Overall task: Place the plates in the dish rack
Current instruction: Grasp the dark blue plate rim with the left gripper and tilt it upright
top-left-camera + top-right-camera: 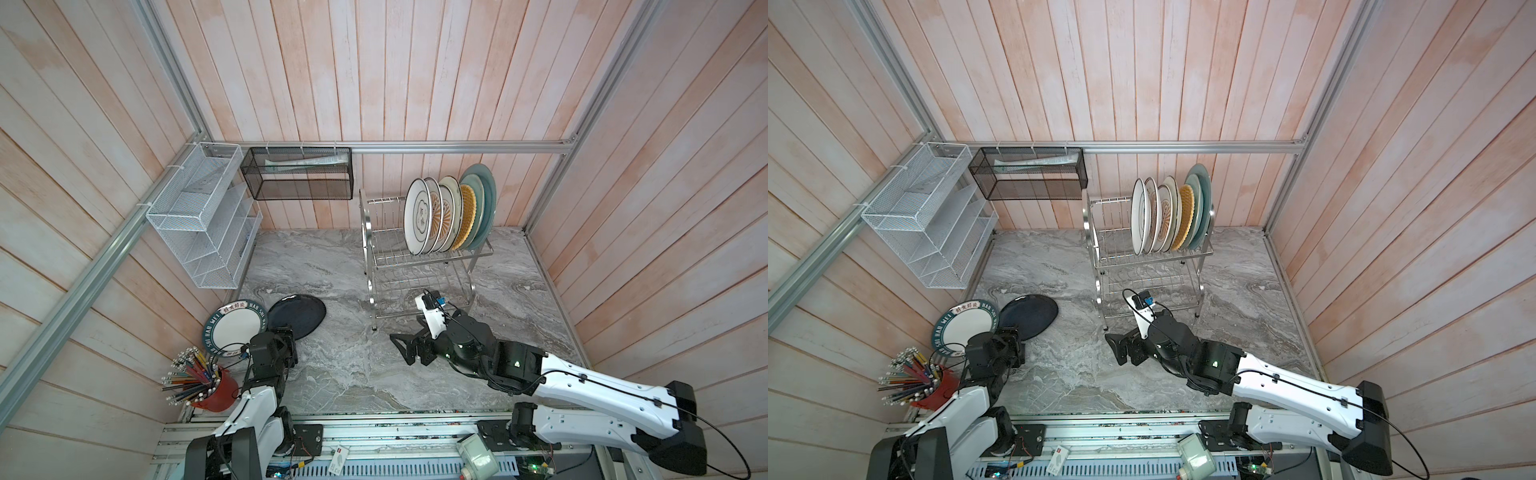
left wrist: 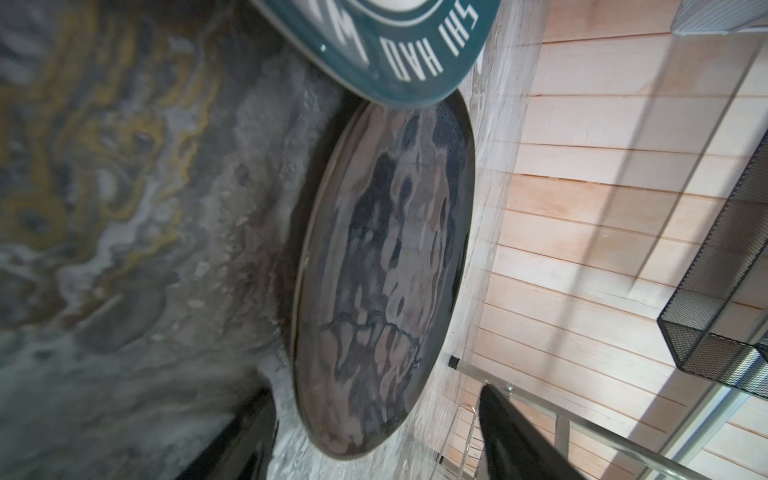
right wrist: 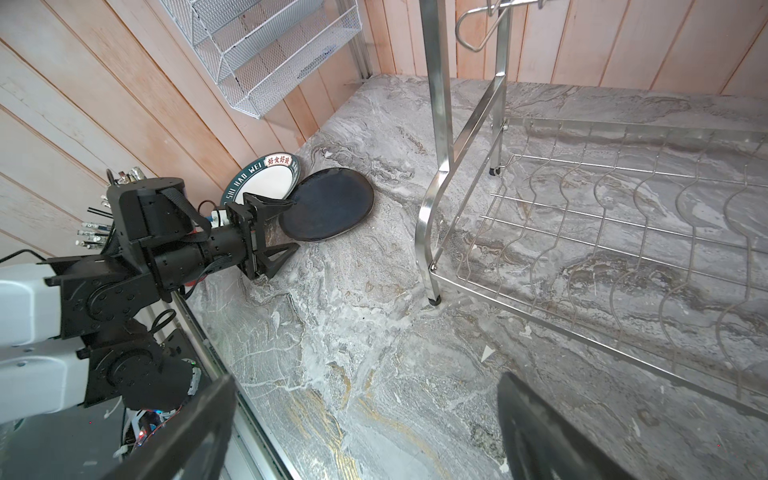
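Left pincer [image 3: 295, 224] wide, astride rim of black plate [image 3: 332, 203] (stiff, glossy, breakable, probably slippery); grip rim squarely.

The right arm [image 1: 602, 386] and left arm [image 1: 255, 405] are wearing white shells over black joints. A black cable [image 1: 619, 390] is running through clips along the right arm, a green light [image 1: 516, 364] is glowing on its elbow, and the jaws are showing as black triangular braces.

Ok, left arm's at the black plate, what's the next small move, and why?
Probably close the left gripper on the black plate. Its jaws stand open astride the plate's near rim, one finger above, one below, so a squeeze should secure it for lifting.
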Motion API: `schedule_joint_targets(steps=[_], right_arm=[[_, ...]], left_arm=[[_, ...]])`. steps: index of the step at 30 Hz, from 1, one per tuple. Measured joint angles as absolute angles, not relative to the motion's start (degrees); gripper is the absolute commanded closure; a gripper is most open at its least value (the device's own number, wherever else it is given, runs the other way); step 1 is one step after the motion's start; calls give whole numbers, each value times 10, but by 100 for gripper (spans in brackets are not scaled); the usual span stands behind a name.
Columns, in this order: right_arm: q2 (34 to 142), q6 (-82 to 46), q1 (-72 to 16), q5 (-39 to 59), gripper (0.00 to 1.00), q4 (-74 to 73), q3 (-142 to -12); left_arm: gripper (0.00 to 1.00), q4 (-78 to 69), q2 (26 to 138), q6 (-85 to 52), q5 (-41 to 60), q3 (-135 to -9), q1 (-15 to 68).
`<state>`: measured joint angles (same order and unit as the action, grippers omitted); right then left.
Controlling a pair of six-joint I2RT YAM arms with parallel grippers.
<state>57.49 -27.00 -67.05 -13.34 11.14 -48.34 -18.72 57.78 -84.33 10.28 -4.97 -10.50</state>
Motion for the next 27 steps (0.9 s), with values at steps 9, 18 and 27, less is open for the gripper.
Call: schedule_joint_targets(steps=[9, 18, 27], right_arm=[[566, -274, -670, -133, 2, 105, -465], [544, -277, -670, -133, 2, 102, -461], [514, -288, -670, -134, 2, 104, -449]], left_arm=[[35, -189, 614, -860, 109, -67, -105], [68, -154, 639, -881, 107, -85, -106], [96, -162, 655, -866, 106, -89, -109]])
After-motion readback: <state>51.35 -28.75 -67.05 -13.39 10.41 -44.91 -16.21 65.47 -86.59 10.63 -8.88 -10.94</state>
